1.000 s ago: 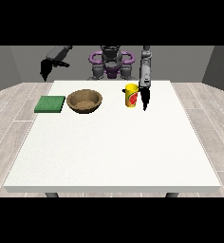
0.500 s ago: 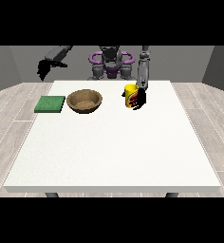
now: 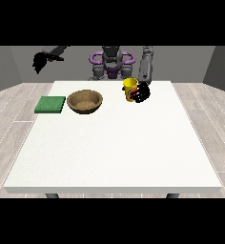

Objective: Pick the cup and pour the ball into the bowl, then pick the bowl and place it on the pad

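Cup [image 3: 129, 87], yellow | now raised off table [image 3: 109, 152], earlier standing | hand at view's right [image 3: 142, 93] wrapped round it | pick done; pour into bowl [image 3: 85, 101] next

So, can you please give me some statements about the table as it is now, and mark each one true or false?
1. The yellow cup is at the hand at the view's right. True.
2. The wooden bowl sits on the green pad. False: the bowl stands on the white table, beside the pad and apart from it.
3. The hand at the view's left is raised in the air, away from the table's things. True.
4. The cup lies on its side in the bowl. False: it is upright, to the right of the bowl in the view.
5. The pad is between the bowl and the cup. False: the bowl is between them.
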`<state>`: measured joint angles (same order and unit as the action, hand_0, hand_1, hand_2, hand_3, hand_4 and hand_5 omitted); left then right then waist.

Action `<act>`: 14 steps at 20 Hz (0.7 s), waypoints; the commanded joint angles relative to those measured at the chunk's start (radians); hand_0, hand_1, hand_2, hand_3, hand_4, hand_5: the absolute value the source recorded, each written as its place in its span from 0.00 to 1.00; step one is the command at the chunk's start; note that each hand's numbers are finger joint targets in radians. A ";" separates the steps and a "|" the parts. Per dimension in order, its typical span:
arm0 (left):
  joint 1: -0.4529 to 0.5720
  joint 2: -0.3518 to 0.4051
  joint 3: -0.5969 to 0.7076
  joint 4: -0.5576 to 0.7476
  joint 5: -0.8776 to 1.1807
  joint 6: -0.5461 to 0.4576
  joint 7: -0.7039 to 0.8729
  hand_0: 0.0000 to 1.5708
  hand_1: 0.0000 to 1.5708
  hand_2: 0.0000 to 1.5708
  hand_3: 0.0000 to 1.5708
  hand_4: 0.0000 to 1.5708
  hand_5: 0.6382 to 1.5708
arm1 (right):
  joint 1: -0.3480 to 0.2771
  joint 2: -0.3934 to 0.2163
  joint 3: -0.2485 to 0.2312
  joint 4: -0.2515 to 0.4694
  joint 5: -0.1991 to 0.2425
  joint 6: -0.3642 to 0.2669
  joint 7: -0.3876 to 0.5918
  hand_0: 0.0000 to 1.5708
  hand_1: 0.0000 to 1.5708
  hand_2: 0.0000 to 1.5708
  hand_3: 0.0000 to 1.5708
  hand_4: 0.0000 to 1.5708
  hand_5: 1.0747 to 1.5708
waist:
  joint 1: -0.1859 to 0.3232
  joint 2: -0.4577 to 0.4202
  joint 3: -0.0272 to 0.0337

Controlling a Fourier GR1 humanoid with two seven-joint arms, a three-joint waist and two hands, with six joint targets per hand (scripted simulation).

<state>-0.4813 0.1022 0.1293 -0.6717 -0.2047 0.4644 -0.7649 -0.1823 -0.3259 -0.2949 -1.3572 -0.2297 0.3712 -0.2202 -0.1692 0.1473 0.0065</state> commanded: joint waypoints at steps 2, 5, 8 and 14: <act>-0.085 0.233 -0.062 0.024 -0.150 0.006 0.227 0.91 0.91 1.00 1.00 1.00 0.73 | 0.009 0.013 0.003 0.051 0.002 -0.013 0.035 0.00 0.00 0.00 0.00 0.00 1.00 | 0.039 -0.104 -0.0019; -0.183 0.249 -0.119 0.028 -0.228 0.000 0.404 0.93 0.93 1.00 1.00 1.00 0.71 | -0.010 0.022 0.000 0.113 0.021 -0.031 0.017 0.00 0.00 0.00 0.00 0.00 1.00 | 0.062 -0.116 -0.0033; -0.266 0.243 -0.170 0.031 -0.316 0.037 0.527 0.94 0.94 1.00 1.00 1.00 0.69 | -0.010 0.023 0.003 0.146 0.024 -0.009 -0.019 0.00 0.00 0.00 0.00 0.00 0.99 | 0.033 -0.110 -0.0042; -0.263 0.247 -0.187 0.006 -0.384 -0.010 0.588 0.95 0.95 1.00 1.00 1.00 0.68 | 0.022 0.010 -0.024 0.182 0.008 0.023 -0.070 0.00 0.00 0.00 0.00 0.00 0.99 | 0.046 -0.115 -0.0062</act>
<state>-0.7193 0.3320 -0.0491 -0.6566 -0.5459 0.4825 -0.2393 -0.1786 -0.3297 -0.3171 -1.1900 -0.2221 0.3912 -0.2591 -0.1207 0.0363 0.0013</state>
